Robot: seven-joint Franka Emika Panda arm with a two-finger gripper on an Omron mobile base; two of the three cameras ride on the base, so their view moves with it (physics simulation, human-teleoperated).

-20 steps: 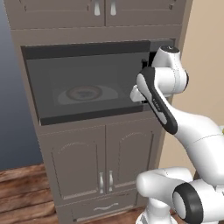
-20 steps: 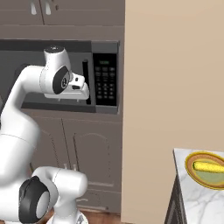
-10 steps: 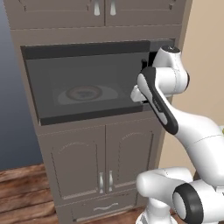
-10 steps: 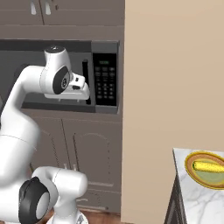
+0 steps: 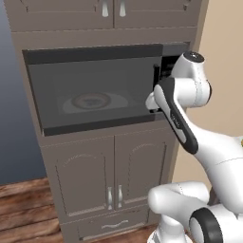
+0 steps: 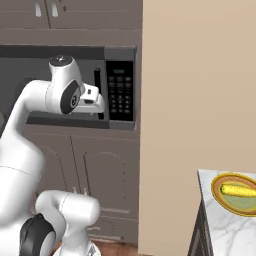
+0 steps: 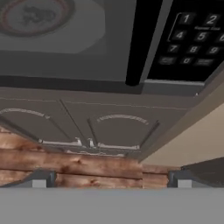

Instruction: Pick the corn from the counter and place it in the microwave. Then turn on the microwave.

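Hand: our two-finger gripper (image 7: 111, 178) is wide open (holding nothing), near the black bar handle (image 7: 142, 41).
Corn: we see the small yellow corn cob (image 6: 239, 190) on a yellow-rimmed round dish (image 6: 220, 196).

Arm raised, pincer (image 7: 111, 179) empty (jaws wide).

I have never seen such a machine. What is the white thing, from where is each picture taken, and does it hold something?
It is a white robot arm on a driving base in a rendered kitchen. Two pictures come from cameras on the base, behind the arm to its left and right; the third looks along its hand. The end effector is open and holds nothing; it is up by the black bar handle of the large grey built-in microwave, whose door is shut. The small yellow corn cob lies in a yellow-rimmed round dish on the pale marble counter.
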